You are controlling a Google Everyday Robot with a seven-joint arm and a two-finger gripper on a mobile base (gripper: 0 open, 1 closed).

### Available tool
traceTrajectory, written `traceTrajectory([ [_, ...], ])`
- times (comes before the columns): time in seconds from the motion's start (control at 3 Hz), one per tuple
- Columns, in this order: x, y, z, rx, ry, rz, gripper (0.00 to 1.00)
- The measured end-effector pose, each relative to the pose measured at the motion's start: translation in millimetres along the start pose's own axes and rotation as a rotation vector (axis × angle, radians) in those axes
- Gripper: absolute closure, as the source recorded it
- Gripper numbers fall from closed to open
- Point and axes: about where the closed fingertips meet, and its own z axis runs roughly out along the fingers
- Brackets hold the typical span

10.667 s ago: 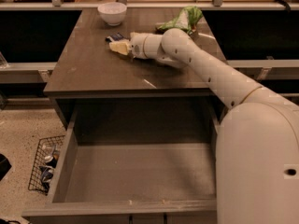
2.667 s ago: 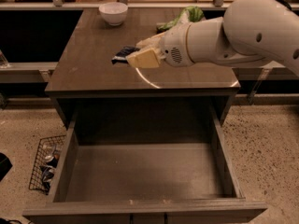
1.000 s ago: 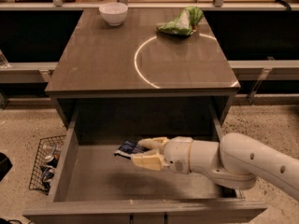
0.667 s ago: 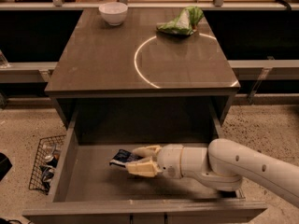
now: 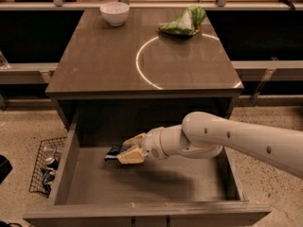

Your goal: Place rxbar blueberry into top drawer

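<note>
The top drawer [image 5: 71, 155] stands pulled out wide below the brown table [image 5: 109, 65]. My gripper [image 5: 129, 148] reaches in from the right, low inside the drawer near its left middle. Its pale fingers [image 5: 132, 155] are shut on the rxbar blueberry [image 5: 115, 152], a small dark navy wrapper that sticks out to the left of the fingertips. The bar hangs just above the drawer floor or touches it; I cannot tell which.
A white bowl [image 5: 114, 12] and a green-and-white chip bag [image 5: 185, 22] sit at the back of the table. A wire basket [image 5: 46, 167] with items stands on the floor left of the drawer. My white arm [image 5: 236, 138] crosses the drawer's right side.
My gripper carried the bar from the tabletop down into the drawer. Over the last second it shifted a little inside the drawer, still holding the bar.
</note>
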Motion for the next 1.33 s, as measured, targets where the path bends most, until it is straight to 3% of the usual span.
traceTrajectory([
  [0.33, -3.0, 5.9, 14.3, -0.026, 0.017, -0.011, 0.83],
  [1.33, -3.9, 8.7, 17.0, -0.033, 0.019, -0.014, 0.12],
])
